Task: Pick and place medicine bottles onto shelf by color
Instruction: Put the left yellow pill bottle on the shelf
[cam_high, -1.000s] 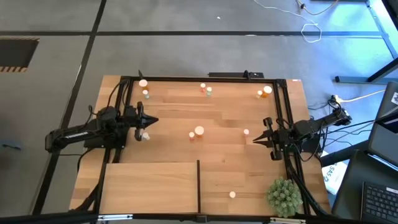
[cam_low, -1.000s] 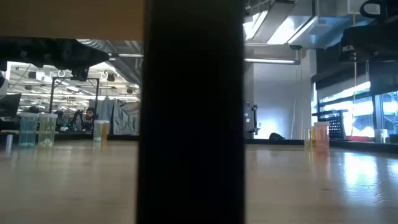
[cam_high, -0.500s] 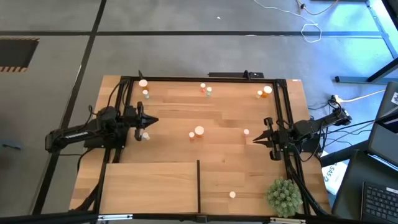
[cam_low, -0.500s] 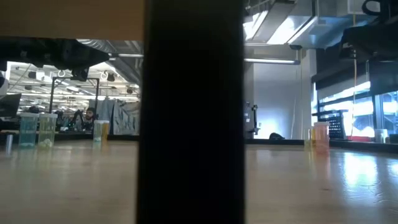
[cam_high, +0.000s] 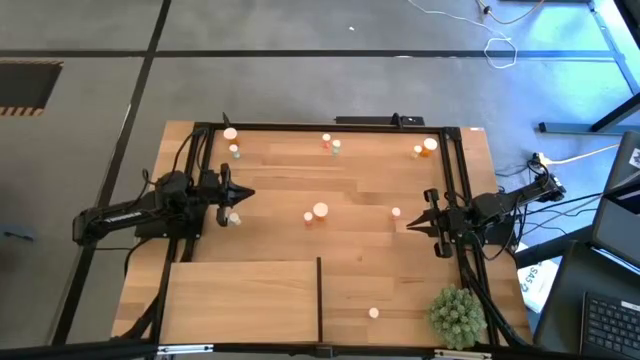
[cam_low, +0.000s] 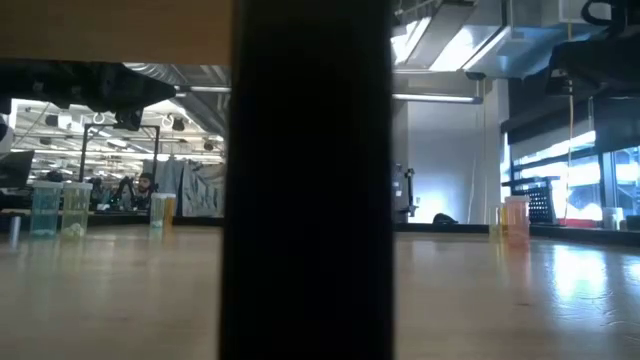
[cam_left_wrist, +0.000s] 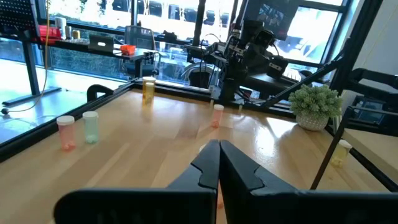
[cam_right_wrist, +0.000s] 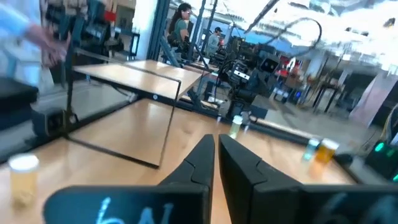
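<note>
Both arms parked, fingers clenched on nothing, over a planked wooden worktop (cam_high: 350, 200).

Nearest the camera edge lies the shelf (cam_high: 240, 300), a smooth pale board bounded on the right by a thin dark upright divider (cam_high: 319, 298); 1 small white-capped bottle (cam_high: 373, 313) stands on the worktop to its right, beside a spiky green plant ball (cam_high: 457, 315). Mid-worktop, the left gripper (cam_high: 245, 194) and right gripper (cam_high: 404, 224) point inward, 3 round bottles (cam_high: 320, 210) between them. More cylindrical medicine bottles (cam_high: 330, 144) dot the far edge.
</note>
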